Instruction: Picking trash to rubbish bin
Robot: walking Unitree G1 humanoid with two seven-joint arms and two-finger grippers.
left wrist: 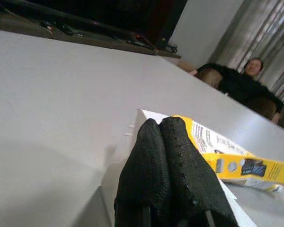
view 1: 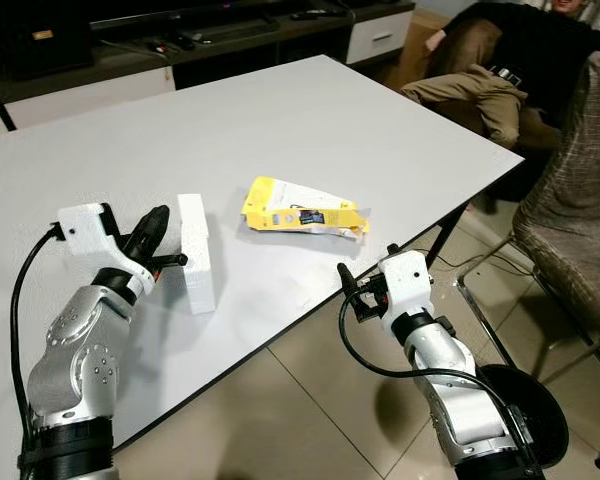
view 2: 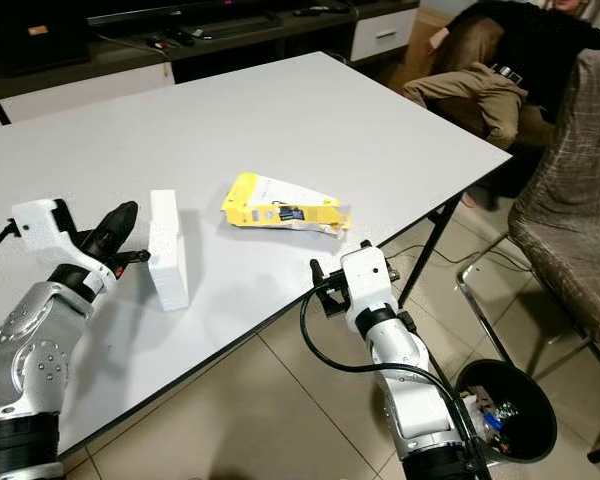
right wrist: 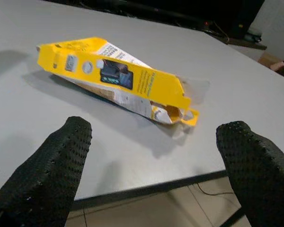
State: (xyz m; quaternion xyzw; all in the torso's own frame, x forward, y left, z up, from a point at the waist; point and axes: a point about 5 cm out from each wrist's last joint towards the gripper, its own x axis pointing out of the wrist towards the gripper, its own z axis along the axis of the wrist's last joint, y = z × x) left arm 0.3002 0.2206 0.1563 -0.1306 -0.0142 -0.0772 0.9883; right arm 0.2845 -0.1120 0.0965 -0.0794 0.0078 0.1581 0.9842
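Observation:
A flattened yellow carton [view 1: 300, 210] lies on the white table [view 1: 280, 110] near its front right corner. To its left a white foam block [view 1: 195, 250] rests on the tabletop. My left gripper [view 1: 160, 225] is shut, and its fingertips [left wrist: 173, 137] are pressed together in the air near the block with nothing between them. My right gripper [view 1: 368, 260] hovers at the table's front edge, open wide and facing the carton [right wrist: 118, 75] from a short distance. A black rubbish bin [view 2: 505, 410] stands on the floor beside my right arm.
A person [view 1: 500, 60] sits beyond the table's far right corner. A chair with a patterned cover [view 1: 580, 200] stands to the right, close to the bin. A dark TV cabinet [view 1: 180, 40] runs along the back. Tiled floor [view 1: 310, 390] lies in front of the table.

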